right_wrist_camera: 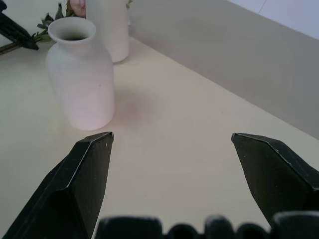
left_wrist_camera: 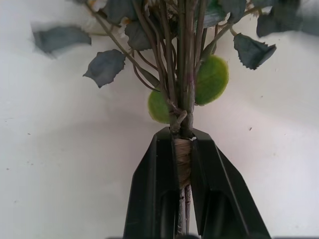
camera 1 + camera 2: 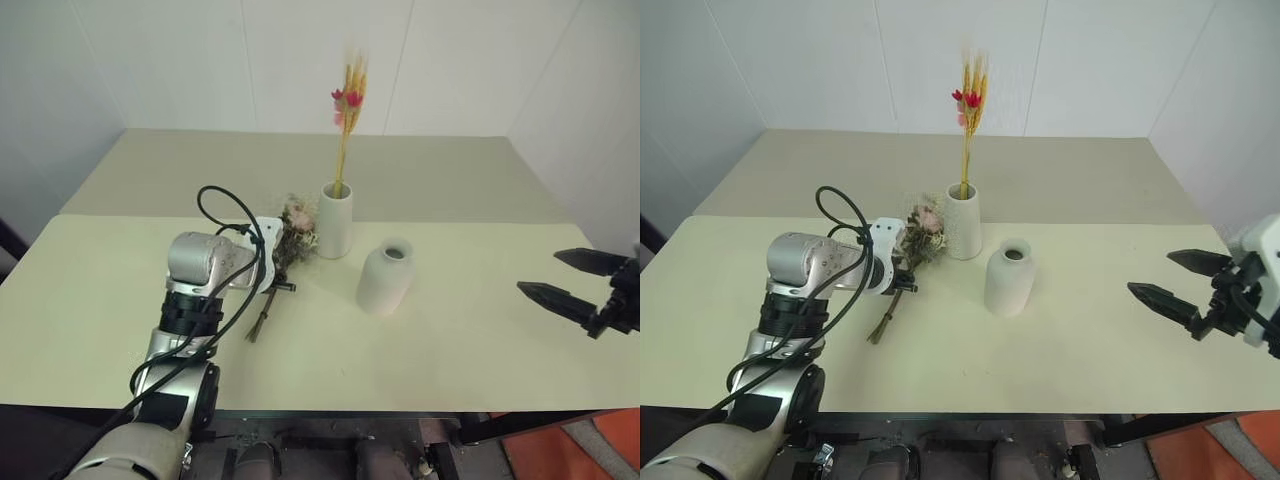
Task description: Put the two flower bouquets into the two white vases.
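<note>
Left pincer [image 2: 182,149] is clamped on the twine-wrapped stems of the pink bouquet [image 3: 920,228], which lies on the surface [image 3: 1060,350] just beside the tall vase [image 3: 962,222]. The grip is narrow; the bushy head may swing or slip on lifting. The round vase [image 3: 1008,280], its intended home, has a tight neck: leaves could snag and tip it. The yellow bouquet [image 3: 968,110] already stands in the tall vase. Right pincer [image 3: 1176,283] hangs apart, holding nothing.
</note>
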Controlling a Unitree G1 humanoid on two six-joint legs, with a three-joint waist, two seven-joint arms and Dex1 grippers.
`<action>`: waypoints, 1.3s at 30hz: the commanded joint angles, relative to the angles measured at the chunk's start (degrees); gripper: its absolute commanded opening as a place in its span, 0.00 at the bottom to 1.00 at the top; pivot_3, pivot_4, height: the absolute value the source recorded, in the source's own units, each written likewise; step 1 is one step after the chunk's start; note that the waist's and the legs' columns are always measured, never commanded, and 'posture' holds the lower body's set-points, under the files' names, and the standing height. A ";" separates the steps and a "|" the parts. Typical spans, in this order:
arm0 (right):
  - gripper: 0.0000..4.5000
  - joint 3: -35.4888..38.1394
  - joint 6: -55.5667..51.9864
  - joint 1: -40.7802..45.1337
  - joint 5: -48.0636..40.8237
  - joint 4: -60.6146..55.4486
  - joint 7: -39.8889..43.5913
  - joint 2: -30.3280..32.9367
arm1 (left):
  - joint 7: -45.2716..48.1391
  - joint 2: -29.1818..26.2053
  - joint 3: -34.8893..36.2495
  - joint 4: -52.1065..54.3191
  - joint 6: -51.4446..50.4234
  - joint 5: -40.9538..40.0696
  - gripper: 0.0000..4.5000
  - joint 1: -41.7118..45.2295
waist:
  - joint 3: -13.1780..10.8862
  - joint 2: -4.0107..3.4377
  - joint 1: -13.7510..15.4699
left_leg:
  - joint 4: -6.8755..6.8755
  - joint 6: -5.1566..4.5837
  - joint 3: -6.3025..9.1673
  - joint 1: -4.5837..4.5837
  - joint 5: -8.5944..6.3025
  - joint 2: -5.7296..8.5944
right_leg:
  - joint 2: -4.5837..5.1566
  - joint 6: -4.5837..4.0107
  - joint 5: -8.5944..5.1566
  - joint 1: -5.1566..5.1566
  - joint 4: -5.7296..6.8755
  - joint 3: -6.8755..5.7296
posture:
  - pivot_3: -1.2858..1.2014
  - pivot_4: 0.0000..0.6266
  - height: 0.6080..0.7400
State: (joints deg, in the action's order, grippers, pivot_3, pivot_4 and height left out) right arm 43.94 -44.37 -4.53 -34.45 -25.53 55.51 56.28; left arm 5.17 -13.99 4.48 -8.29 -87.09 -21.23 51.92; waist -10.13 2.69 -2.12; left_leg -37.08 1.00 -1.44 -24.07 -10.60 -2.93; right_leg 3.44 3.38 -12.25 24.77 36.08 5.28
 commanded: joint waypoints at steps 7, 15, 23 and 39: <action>1.00 5.53 3.68 -3.66 0.97 -0.71 0.68 0.07 | -5.90 1.76 9.75 8.58 45.66 7.98 0.02 -2.35 | -0.01 0.01 -0.15 | 0.05 0.01 0.03 0.05 0.00 0.02 | -0.02 0.02 0.03 -0.01 -0.03 0.08 | 0.52 0.24 1.00; 1.00 7.45 5.55 -7.31 -0.29 -2.08 2.79 -1.26 | 24.80 5.06 20.43 7.47 62.54 -19.57 0.02 3.22 | 0.00 0.01 1.32 | -0.11 0.02 0.02 0.04 0.00 0.08 | 0.02 0.10 0.04 -0.27 -0.22 0.04 | 0.52 0.24 1.00; 1.00 8.27 7.22 -12.24 1.90 -4.10 0.73 -3.96 | 39.37 6.28 15.30 -5.21 62.52 -24.75 0.02 11.21 | -0.01 0.01 1.48 | -0.38 0.01 0.10 0.12 0.00 0.12 | 0.01 0.13 -0.03 -0.61 -0.30 0.05 | 0.52 0.24 1.00; 1.00 13.93 7.06 -17.78 2.73 -11.26 -8.09 -10.22 | 56.19 13.13 2.15 -18.94 70.74 -16.26 0.02 13.38 | 0.00 -0.01 0.95 | -0.42 -0.06 0.21 0.02 -0.04 0.16 | -0.02 -0.09 -0.24 -0.53 -0.30 0.10 | 0.52 0.24 1.00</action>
State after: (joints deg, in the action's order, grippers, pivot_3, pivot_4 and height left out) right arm 55.10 -38.35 -22.74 -31.72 -34.87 48.56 46.21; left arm 59.82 -1.30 6.94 -27.57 -18.50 -38.01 63.48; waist -10.12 2.69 -1.18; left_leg -37.50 0.94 -1.23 -24.06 -10.64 -2.77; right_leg 3.42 3.28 -12.49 24.24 35.78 5.38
